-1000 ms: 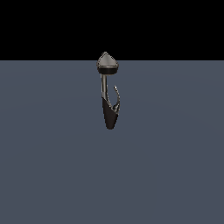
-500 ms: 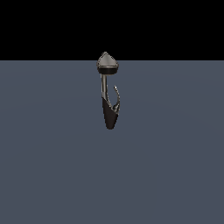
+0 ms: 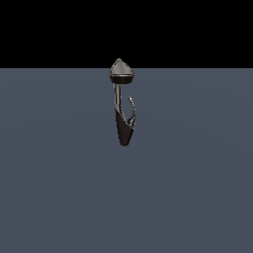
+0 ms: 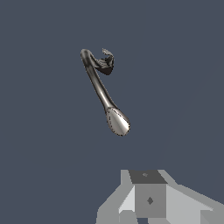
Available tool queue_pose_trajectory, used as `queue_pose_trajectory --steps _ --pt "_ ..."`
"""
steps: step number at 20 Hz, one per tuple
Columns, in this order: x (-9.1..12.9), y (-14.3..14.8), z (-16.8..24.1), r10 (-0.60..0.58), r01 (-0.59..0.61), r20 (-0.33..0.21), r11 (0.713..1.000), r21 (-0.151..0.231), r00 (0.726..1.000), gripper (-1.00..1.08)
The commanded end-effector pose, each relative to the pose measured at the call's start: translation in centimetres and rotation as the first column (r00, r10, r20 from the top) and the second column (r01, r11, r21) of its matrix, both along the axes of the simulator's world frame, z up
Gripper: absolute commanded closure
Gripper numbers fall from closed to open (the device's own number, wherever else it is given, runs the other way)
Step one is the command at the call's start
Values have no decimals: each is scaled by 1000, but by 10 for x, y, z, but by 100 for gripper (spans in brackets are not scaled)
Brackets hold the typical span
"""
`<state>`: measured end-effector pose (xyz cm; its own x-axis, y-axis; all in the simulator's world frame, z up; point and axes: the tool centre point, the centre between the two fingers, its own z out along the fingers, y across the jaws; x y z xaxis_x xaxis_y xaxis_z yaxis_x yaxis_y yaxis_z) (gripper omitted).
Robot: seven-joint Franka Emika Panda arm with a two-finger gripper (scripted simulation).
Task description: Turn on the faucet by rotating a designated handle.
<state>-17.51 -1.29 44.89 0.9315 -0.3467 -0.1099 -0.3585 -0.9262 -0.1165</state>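
Only the wrist view shows any of the robot: a pale grey and white blocky gripper point(image 4: 151, 199) body with angled, faceted sides. At its middle sits a darker grey square panel bearing a small diamond mark, with a dark trapezoid face above it carrying a similar faint mark.

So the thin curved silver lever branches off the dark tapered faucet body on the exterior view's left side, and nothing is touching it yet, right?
Not quite. In the exterior view, the thin curved silver-grey lever branches off the dark tapered faucet body on that view's right, not its left. The rest holds: nothing touches it, and in the wrist view the light grey gripper sits apart from the faucet.
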Motion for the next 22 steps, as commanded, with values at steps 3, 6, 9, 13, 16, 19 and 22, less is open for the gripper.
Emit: queue_pose_trajectory --steps 3,6,9,13,16,19,22 --pt "29 6 -21 -99 101 -55 994 44 994 108" --pt "49 10 -36 -163 169 -93 983 70 982 108" --pt "68 12 -52 -224 238 -134 967 93 965 108" --pt "93 14 -74 -304 329 -190 937 121 934 108" --pt "111 14 -91 -360 398 -234 907 137 903 108" --pt "130 14 -109 -414 465 -278 872 151 867 108" --pt "148 13 -128 -464 531 -324 832 162 825 108"
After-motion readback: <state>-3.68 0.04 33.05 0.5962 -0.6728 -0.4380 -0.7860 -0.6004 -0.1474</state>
